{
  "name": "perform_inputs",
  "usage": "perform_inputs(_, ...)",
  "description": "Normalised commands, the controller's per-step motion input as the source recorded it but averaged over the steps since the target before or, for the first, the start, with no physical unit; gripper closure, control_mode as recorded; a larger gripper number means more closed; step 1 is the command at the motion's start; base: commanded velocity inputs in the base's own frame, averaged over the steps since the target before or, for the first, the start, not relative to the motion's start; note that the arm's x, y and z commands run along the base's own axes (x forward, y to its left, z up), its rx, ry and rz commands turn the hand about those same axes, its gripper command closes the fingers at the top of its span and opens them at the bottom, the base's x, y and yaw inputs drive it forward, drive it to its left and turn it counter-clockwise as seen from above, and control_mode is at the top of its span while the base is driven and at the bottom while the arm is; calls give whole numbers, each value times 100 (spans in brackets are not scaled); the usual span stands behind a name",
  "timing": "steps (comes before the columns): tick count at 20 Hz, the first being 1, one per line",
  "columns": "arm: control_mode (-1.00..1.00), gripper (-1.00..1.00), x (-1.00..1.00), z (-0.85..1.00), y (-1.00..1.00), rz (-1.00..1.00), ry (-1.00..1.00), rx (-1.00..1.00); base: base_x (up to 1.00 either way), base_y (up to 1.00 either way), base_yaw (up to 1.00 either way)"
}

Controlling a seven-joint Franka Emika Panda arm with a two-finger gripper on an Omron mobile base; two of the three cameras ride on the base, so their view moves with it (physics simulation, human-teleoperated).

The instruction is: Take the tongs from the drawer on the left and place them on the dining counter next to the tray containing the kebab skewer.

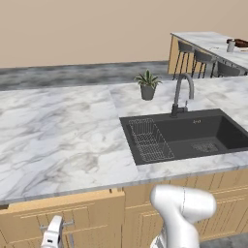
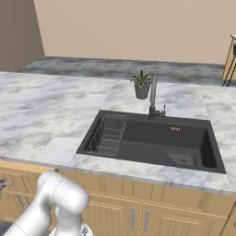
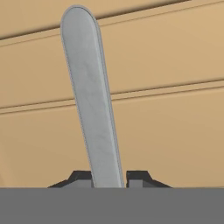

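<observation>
The drawer point(image 1: 72, 208) is the light-wood front under the left end of the worktop, and its front point(image 3: 175, 122) is close up in the hand view. My gripper point(image 3: 109, 177) is shut on the drawer's silver bar handle point(image 3: 89, 96), which runs up between the two dark finger tips. From the left base view the gripper point(image 1: 52, 236) hangs low in front of that drawer. The tongs are hidden. Far at the top right lies the dining counter point(image 1: 208, 41), with the dark tray point(image 1: 240, 43) at its edge. The kebab skewer is too small to make out.
A marble worktop point(image 1: 58, 131) holds a black sink point(image 1: 193, 135) with a wire rack, a tap point(image 1: 183, 94) and a small potted plant point(image 1: 147, 85). Dark stools point(image 1: 201, 60) stand along the dining counter. Cabinet doors point(image 2: 138, 214) run below the sink.
</observation>
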Motion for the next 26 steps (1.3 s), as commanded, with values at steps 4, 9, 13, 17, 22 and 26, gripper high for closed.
perform_inputs(4, -100, 100, -19, 0, 0, 0, 0, 0, 0, 0, 0)
perform_inputs(9, -100, 100, -26, 0, 0, 0, 0, 0, 0, 0, 0)
perform_inputs(13, -100, 100, -33, 0, 0, 0, 0, 0, 0, 0, 0)
perform_inputs(17, -100, 100, -32, 0, 0, 0, 0, 0, 0, 0, 0)
perform_inputs(22, -100, 100, -30, 0, 0, 0, 0, 0, 0, 0, 0)
perform_inputs(26, -100, 100, -34, 0, 0, 0, 0, 0, 0, 0, 0)
